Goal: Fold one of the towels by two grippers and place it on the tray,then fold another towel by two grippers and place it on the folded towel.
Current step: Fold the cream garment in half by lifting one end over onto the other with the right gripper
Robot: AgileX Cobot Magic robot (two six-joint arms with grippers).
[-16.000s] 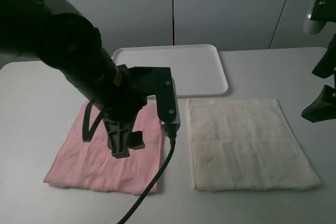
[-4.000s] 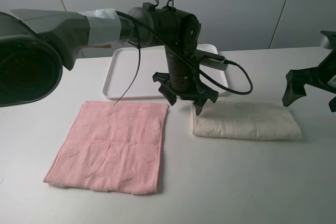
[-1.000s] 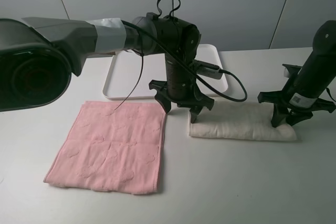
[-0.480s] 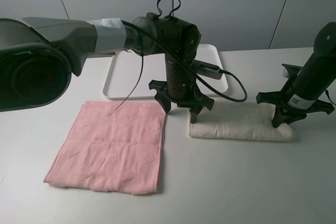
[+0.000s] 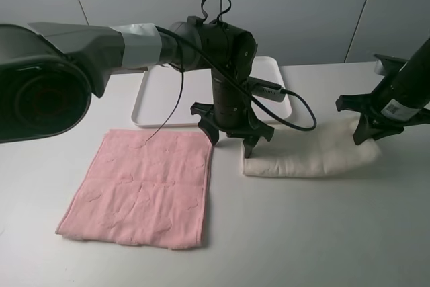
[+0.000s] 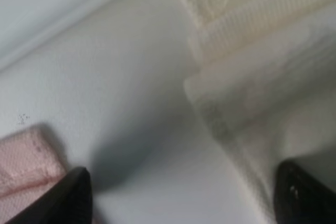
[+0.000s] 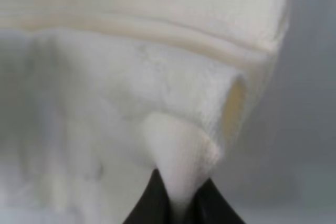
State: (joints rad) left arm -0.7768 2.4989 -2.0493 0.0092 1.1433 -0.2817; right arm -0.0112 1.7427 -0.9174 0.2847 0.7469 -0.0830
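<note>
1. Two-handed fold of the cream towel [image 5: 302, 159] under way, by my reading: pinched tight at its right end by the right gripper [image 5: 371, 138] and lifted off the table [image 5: 302, 233], probably for carrying leftward over the rest.
2. Straddled at its left end by the left gripper [image 5: 230, 144], jaws spread and grasping nothing; probably stationed there to pin or take that end.
3. Lies just near of the tray [image 5: 175, 99], right of the flat pink towel [image 5: 144, 186], not yet on the tray.
4. Looks thick and fluffy: a long doubled strip, layered edges and a ribbed hem showing, puckered into a peak at the pinch.
</note>
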